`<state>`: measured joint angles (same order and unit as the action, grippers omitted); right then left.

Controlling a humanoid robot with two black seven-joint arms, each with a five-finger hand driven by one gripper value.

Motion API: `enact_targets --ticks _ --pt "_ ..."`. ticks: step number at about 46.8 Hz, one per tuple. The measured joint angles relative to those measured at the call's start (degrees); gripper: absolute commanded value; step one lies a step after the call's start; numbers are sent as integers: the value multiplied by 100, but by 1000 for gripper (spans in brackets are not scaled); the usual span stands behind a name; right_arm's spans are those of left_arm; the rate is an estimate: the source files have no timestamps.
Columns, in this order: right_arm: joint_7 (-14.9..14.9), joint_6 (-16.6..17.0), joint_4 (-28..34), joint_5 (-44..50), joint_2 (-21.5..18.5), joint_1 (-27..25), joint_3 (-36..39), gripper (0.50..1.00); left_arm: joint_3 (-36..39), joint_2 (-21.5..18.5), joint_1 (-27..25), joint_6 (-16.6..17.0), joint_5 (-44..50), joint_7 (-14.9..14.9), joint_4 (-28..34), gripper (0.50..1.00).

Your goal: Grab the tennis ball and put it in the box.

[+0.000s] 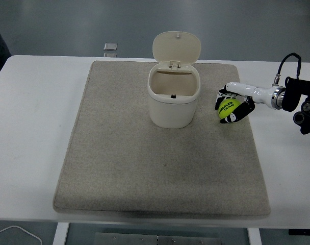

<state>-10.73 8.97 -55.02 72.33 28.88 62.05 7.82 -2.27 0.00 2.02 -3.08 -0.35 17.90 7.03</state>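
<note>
Right now the right hand (231,105) has its fingers curled around the tennis ball (228,107), low over the mat (145,168). Crucially, the open box (174,99) stands just beside it, toward the robot's left.

fuzzy yellow-green felt tennis ball (228,106) | smooth cream plastic box with hinged lid (174,95), slight sheen, left of the ball | rough matt beige woven cloth mat (145,168) under the box | smooth matt white table (32,127) | glossy white-and-black plastic right hand (235,103), shiny metal wrist ring
</note>
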Motion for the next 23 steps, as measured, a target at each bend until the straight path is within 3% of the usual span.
enact_targets --ticks 18,23 --pt "1 128 0 -39 56 25 19 500 -1 0 -1 0 0 2 0 992" --pt "0 116 0 -70 24 7 27 580 0 0 0 0 0 2 0 990"
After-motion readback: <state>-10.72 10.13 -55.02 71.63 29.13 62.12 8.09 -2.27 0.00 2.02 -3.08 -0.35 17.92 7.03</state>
